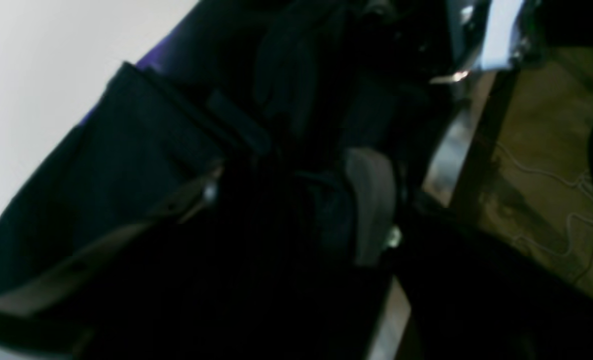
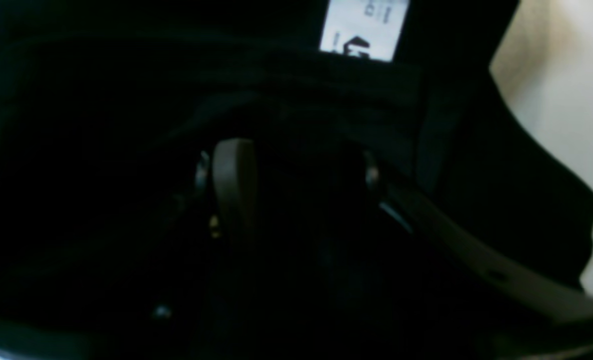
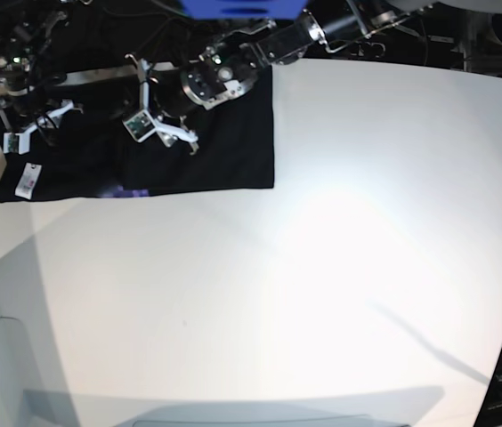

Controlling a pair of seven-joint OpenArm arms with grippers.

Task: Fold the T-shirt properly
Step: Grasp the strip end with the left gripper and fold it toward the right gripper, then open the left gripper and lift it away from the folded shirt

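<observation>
Lying along the counter's (image 3: 340,267) far-left edge, the T-shirt (image 3: 224,156) sat beneath both claws, left (image 3: 157,124) and right (image 3: 21,120), each spread open.

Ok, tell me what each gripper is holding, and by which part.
Nothing, as far as shows: the left gripper and right gripper both stand with jaws apart over the T-shirt. The wrist views are too dark to be sure.

The black T-shirt (image 3: 215,151) lies flat as a folded rectangle at the table's far left corner, a small white tag (image 3: 27,181) showing at its left end.
</observation>
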